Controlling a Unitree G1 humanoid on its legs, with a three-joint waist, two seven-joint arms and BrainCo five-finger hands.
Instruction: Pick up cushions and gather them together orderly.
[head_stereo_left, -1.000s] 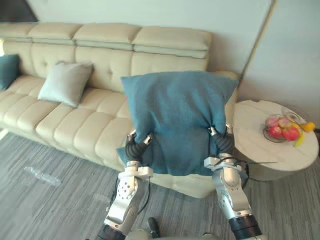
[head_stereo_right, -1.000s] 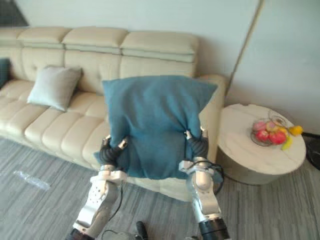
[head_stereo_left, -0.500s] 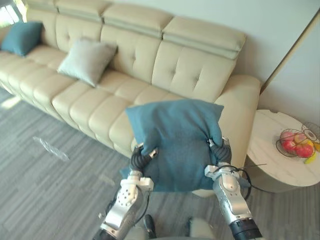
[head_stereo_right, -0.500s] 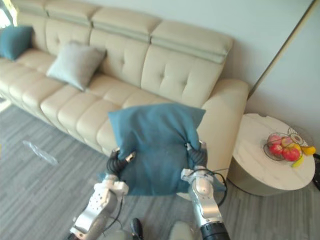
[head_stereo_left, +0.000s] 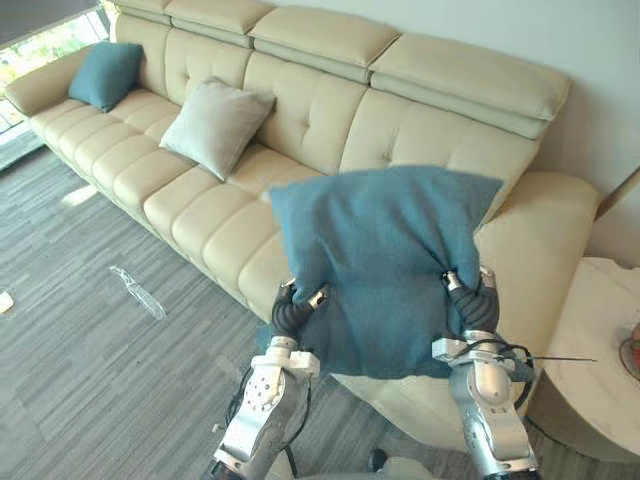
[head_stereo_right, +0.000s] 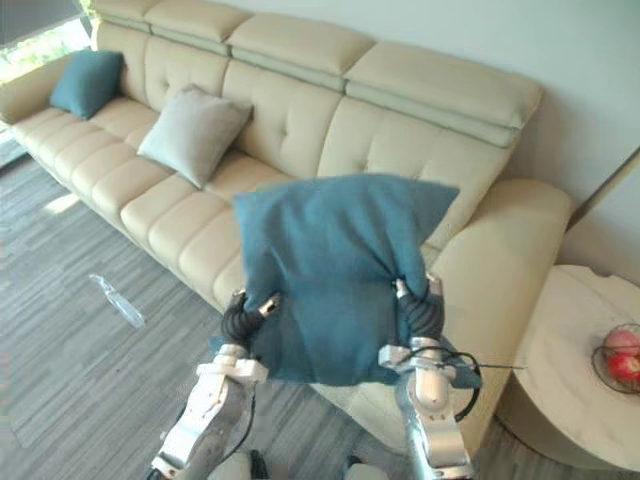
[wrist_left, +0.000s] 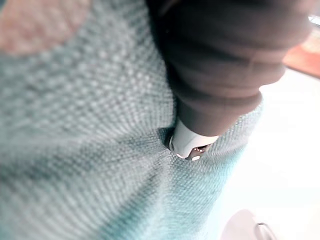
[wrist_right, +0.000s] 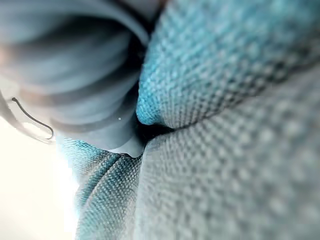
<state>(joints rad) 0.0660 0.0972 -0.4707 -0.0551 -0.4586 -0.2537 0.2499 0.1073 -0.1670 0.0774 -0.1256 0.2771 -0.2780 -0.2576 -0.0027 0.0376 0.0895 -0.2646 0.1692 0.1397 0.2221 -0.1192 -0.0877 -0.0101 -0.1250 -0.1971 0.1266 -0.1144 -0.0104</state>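
The view has swung left along the sofa since half a second ago; the large teal cushion (head_stereo_left: 385, 265) stays upright between the hands. The left hand (head_stereo_left: 293, 308) and right hand (head_stereo_left: 470, 300) each clench a lower side of it (the cloth puckers at both grips). Behind it is the cream sofa (head_stereo_left: 200, 215), with a grey cushion (head_stereo_left: 215, 125) mid-seat and a small teal cushion (head_stereo_left: 105, 72) at the far end.

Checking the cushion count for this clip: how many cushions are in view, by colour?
Teal: 2, the held teal cushion and the far teal cushion on the sofa.
Grey: 1, the grey cushion.
Total: 3.
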